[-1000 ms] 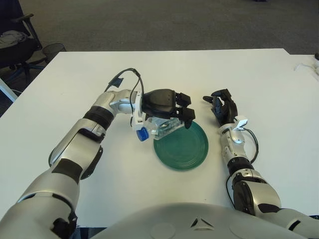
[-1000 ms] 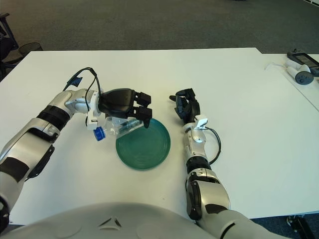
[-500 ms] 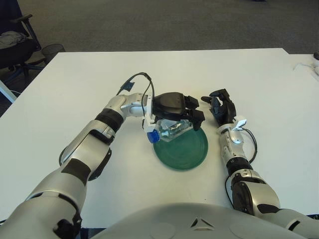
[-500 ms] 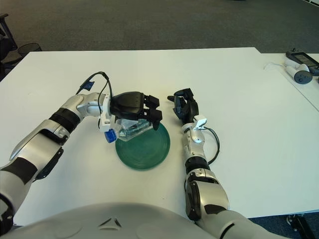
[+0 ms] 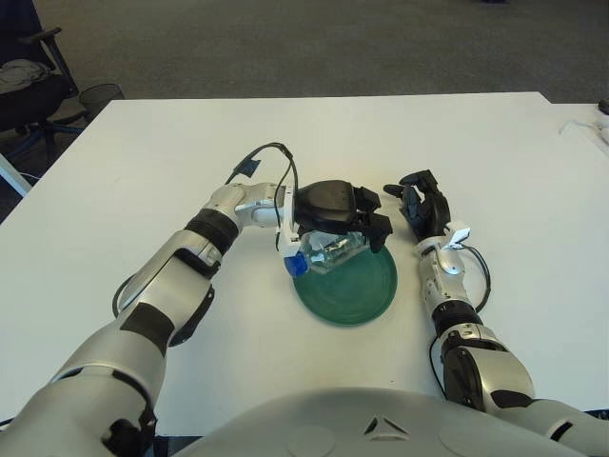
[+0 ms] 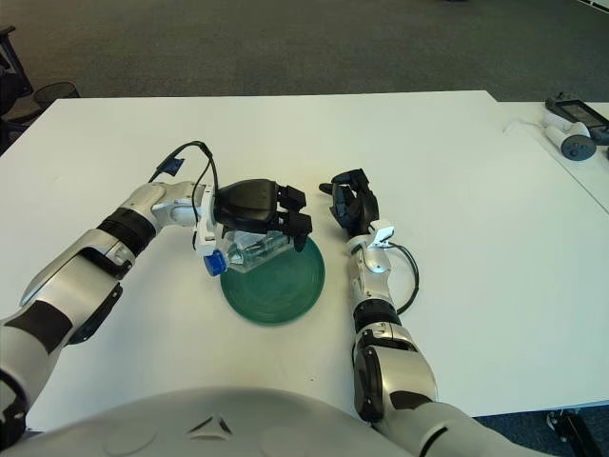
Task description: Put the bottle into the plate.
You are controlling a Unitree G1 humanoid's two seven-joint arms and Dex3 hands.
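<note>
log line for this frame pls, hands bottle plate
left hand: shut on bottle, over plate's left rim | bottle: lying sideways, blue cap left | plate: green, nothing in it | right hand: idle, right of plate

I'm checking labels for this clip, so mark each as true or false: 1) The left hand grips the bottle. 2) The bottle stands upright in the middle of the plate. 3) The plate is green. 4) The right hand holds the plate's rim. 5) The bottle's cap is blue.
1) True: the left hand is closed on the bottle.
2) False: the bottle lies sideways in the hand, over the left edge of the plate.
3) True.
4) False: the right hand shows beside the plate, on its right and apart from it, holding nothing.
5) True: the blue cap points toward the robot's left.
</note>
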